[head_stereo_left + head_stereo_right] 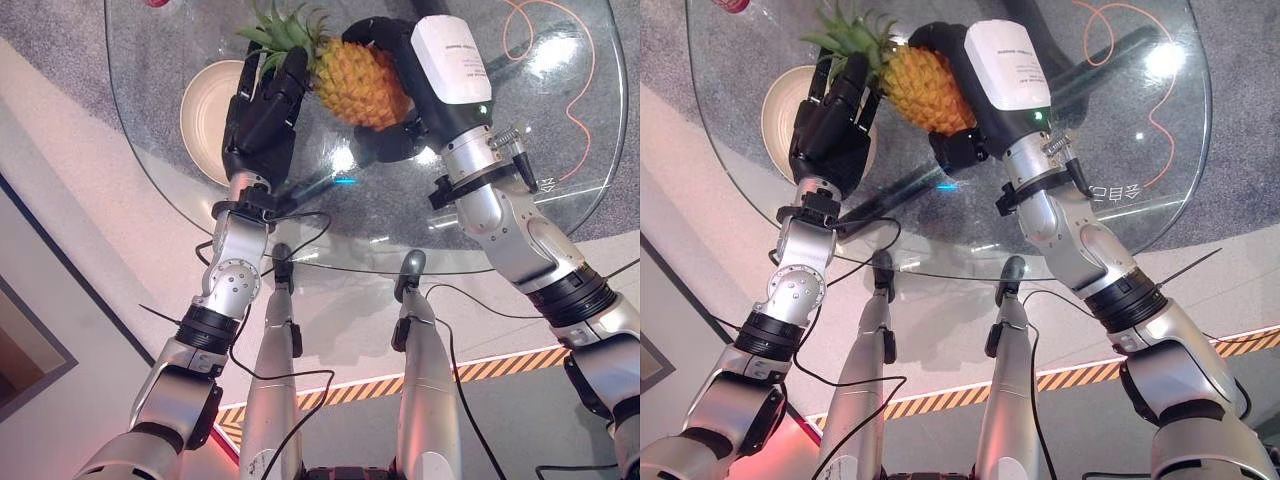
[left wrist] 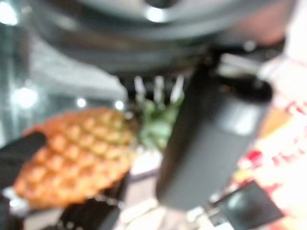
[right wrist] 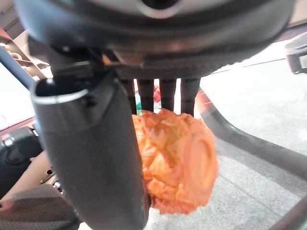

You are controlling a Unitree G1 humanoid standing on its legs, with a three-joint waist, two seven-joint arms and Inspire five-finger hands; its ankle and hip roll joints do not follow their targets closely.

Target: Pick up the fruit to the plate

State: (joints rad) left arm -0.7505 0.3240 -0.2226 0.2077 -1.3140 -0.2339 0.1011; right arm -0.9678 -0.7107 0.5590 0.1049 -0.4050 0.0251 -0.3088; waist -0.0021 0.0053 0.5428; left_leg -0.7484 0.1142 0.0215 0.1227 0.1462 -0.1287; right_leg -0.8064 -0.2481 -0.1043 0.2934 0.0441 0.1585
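Note:
A pineapple (image 1: pixel 365 85) hangs above the glass table (image 1: pixel 400 240), held on its side with its green crown pointing left. My right hand (image 1: pixel 450 70) is shut on its body, fingers over the far side and thumb under the near side; the right wrist view shows the fruit's base (image 3: pixel 177 158) past the thumb (image 3: pixel 96 158). My left hand (image 1: pixel 262 115) is open, its straight fingers reaching up against the crown. A cream plate (image 1: pixel 205 110) lies on the table under and left of the left hand. The left wrist view shows the pineapple (image 2: pixel 72 158) beside the thumb (image 2: pixel 211 143).
An orange cable (image 1: pixel 570 100) loops on the right part of the round glass table. A red thing (image 1: pixel 155 3) sits at the far left edge. The table's near rim (image 1: pixel 400 268) runs just past my wrists. Striped tape (image 1: pixel 500 368) marks the floor.

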